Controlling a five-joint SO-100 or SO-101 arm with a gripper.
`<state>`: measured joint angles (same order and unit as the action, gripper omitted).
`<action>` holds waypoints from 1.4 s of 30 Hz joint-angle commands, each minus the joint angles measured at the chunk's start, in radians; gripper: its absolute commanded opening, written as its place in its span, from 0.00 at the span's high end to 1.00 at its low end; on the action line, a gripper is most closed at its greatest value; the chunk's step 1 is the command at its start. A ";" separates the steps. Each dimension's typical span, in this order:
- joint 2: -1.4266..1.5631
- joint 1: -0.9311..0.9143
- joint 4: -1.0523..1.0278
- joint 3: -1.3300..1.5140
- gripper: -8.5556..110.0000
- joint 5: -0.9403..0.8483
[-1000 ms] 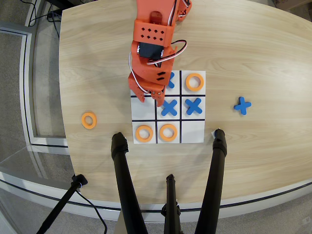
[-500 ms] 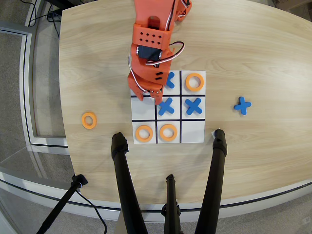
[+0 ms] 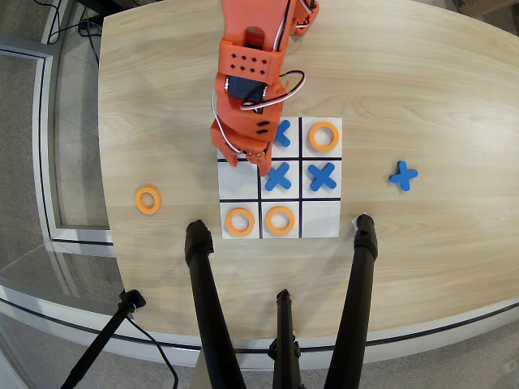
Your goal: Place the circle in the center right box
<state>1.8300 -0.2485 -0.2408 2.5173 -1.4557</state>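
Gripper [image 3: 248, 160] over the board's left column, fingers narrow, apparently empty. Pick step pending: next reach the loose circle [image 3: 147, 199] on the surface.

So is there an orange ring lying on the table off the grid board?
Yes, one orange ring lies on the bare wood to the left of the grid board in the overhead view.
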 commanded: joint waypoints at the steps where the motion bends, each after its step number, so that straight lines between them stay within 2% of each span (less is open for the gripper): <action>1: 0.021 -0.017 -0.075 -0.115 0.80 0.028; 8: -0.006 -0.055 -0.313 -0.367 0.80 0.098; 16: -0.080 -0.132 -0.586 -0.626 0.79 0.066; 27: -0.362 -0.239 -0.560 -0.957 0.79 0.034; 42: -0.689 -0.285 -0.436 -1.100 0.79 0.003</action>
<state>1.1582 -0.5231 -0.6872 1.4880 -1.4450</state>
